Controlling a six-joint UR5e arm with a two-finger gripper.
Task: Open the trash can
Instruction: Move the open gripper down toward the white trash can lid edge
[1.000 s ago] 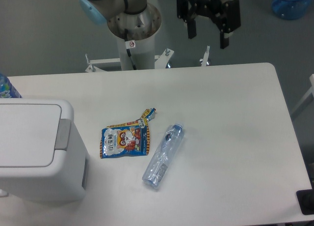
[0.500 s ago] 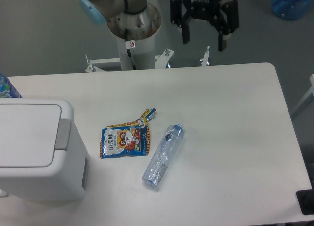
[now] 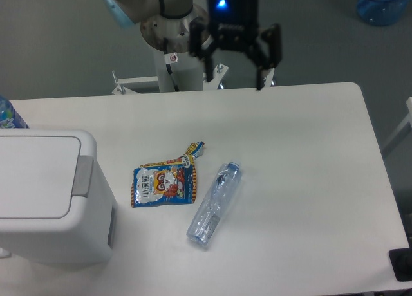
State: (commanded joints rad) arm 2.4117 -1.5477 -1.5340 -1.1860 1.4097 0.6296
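- Camera view: the claw hangs above the tabletop's far edge, fingers spread wide, holding nothing.
- The trash can sits at the left edge, lid closed.

Even, soft overhead light, faint shadows, slightly soft focus throughout.

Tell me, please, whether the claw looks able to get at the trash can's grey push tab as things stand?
Probably yes. The claw hangs open above the table's far edge, and nothing stands between it and the push tab on the trash can; the snack packet lies flat.
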